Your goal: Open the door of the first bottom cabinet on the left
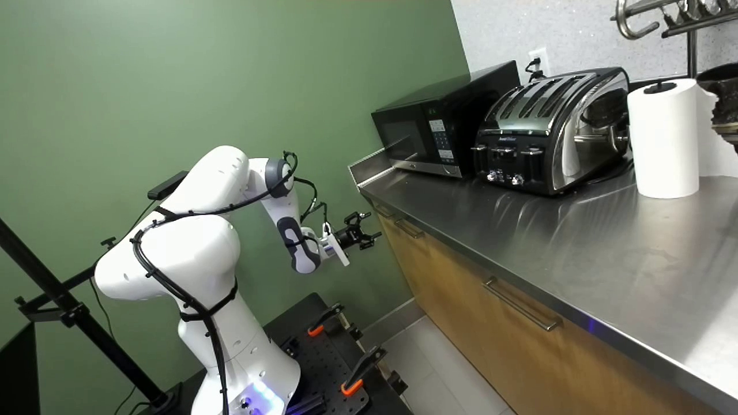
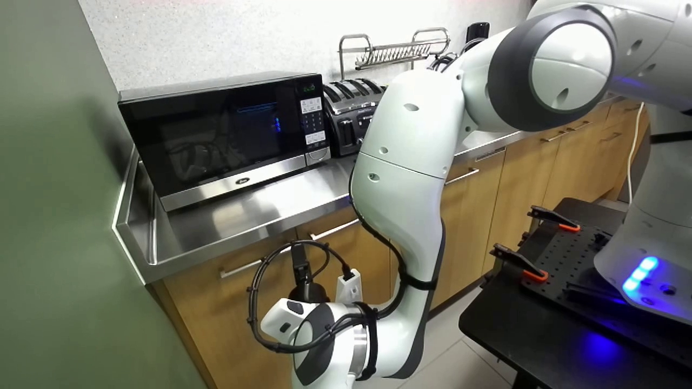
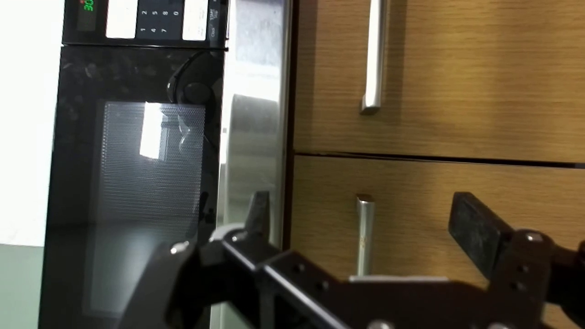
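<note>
"Black, two-fingered claw (image 3: 362, 208) there: has it got hold of anything?"

"No, it's released, fingers (image 3: 477, 235) spread wide. In an exterior view it stands apart from the brown, wood-fronted cabinet (image 1: 403, 262). The cabinet's door (image 3: 411, 219), a flat, tall, medium-brown wood-grain panel, is closed at the row's end, beside the matte green wall (image 2: 65, 216)."

"Why turned that way?"

"To straddle the slim, silvery bar handle (image 3: 364, 237), I'd say. In the wrist view it lies between the fingers, one towards the stainless-steel table (image 1: 582, 248), one lower down the door."

"Room enough?"

"Tight above, I'd guess: that upper finger overlaps the table's edge there, so driving straight in might knock it. Narrowing the spread or dropping slightly should help. Sideways there's the wall, and the matching bar (image 3: 375, 50) on the next wooden panel (image 3: 457, 91). For the pull, I'd use the space over the pale floor tiles (image 1: 432, 369); which way it swings, I can't tell."
</note>
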